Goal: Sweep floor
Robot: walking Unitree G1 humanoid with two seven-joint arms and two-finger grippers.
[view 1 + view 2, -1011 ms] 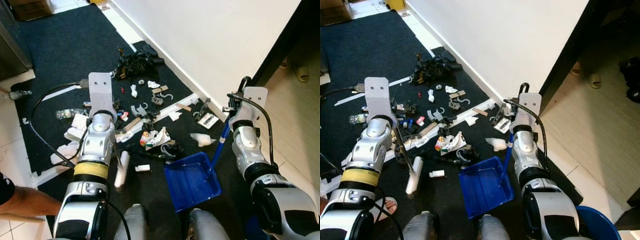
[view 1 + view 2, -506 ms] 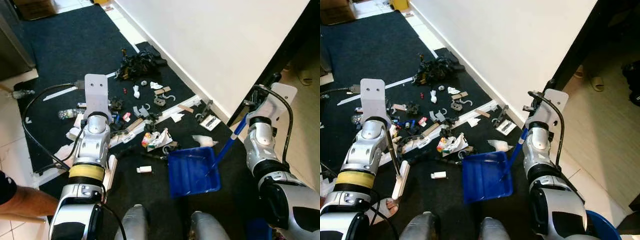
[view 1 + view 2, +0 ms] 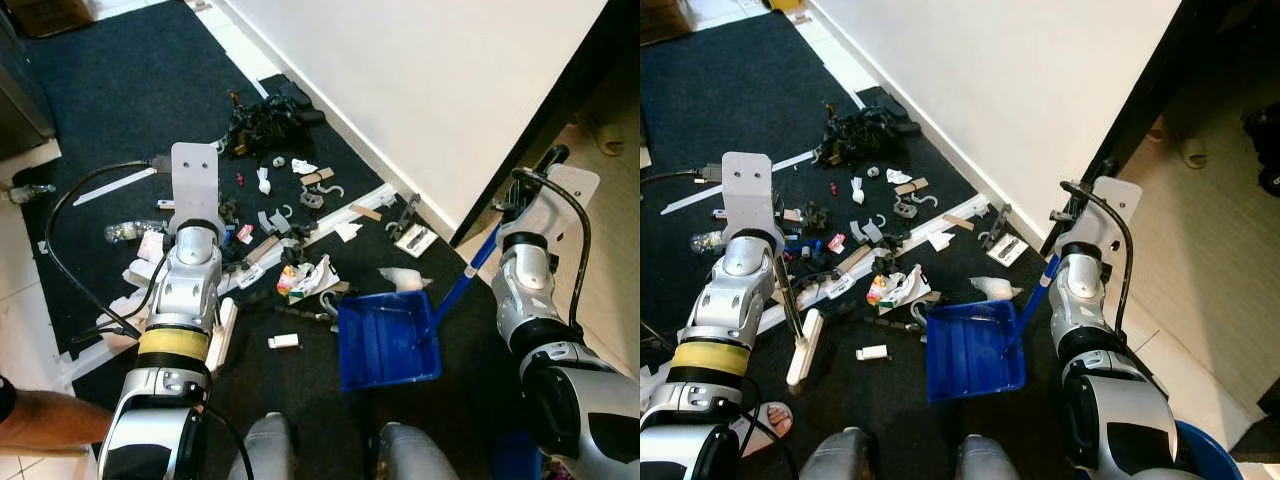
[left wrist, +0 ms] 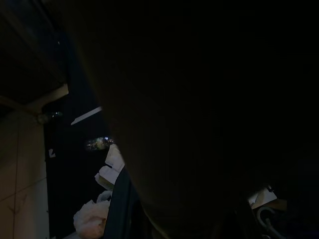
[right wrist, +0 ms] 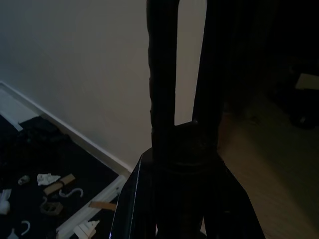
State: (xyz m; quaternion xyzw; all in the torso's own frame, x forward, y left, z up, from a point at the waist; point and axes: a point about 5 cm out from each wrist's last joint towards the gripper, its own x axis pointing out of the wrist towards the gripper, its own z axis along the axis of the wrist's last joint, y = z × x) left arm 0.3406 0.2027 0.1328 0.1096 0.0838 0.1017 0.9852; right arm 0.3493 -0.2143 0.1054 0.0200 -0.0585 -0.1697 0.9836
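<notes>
On dark carpet (image 3: 120,90), by scattered litter (image 3: 300,275): right gripper (image 5: 179,134) clamped round blue dustpan (image 3: 385,340) handle; left gripper's (image 3: 790,275) grip on brush (image 3: 805,345) impossible to tell.

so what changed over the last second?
The blue dustpan turned from slanted to nearly square, nearer the litter pile, as the right arm swung its blue handle outward. The white brush head drew back toward the left arm. The litter looks unmoved; both tools stay held.
</notes>
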